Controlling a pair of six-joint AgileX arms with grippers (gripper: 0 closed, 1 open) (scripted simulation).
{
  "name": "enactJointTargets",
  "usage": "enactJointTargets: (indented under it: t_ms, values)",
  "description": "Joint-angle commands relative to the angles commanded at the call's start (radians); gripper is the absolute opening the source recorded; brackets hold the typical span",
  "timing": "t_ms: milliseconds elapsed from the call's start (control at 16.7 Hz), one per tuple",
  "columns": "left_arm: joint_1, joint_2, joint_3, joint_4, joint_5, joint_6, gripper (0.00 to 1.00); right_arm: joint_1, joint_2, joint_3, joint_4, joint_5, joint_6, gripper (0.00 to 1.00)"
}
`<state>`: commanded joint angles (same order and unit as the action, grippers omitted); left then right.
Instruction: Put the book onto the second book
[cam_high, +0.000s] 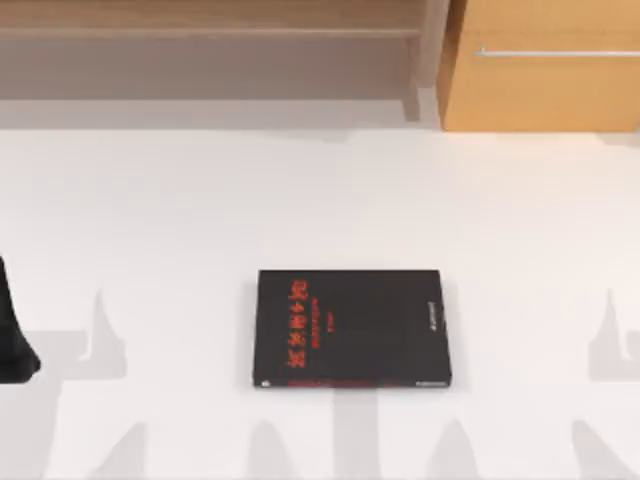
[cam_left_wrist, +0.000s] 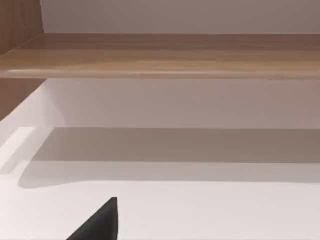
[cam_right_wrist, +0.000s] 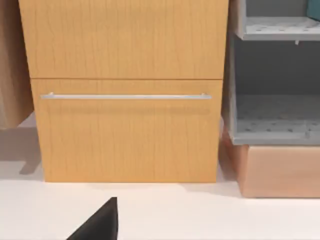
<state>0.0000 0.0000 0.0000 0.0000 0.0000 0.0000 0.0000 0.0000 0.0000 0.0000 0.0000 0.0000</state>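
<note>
Our left arm (cam_high: 15, 345) waits at the table's left edge; the black book (cam_high: 352, 328) lies well to its right, long axis sideways. Jaw state: we cannot tell.

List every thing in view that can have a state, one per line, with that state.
black book with red lettering: lying flat on the white table, cover up, closed, nothing on it.
drawer: shut, bar handle across its front.
grey shelf unit: open-fronted, beside the drawer cabinet.
wooden shelf: standing at the table's far edge.
left arm: parked at the table's left edge.
</note>
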Motion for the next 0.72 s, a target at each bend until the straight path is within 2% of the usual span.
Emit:
enactJointTargets:
  t_ms: [360,720]
  values:
    - [0.0,0.0,0.0,0.0,0.0,0.0,1.0,-0.029,0.104,0.09,0.039,-0.027,0.001,1.0]
    - [0.0,0.0,0.0,0.0,0.0,0.0,1.0,-0.139,0.568,0.427,0.179,-0.127,0.001,1.0]
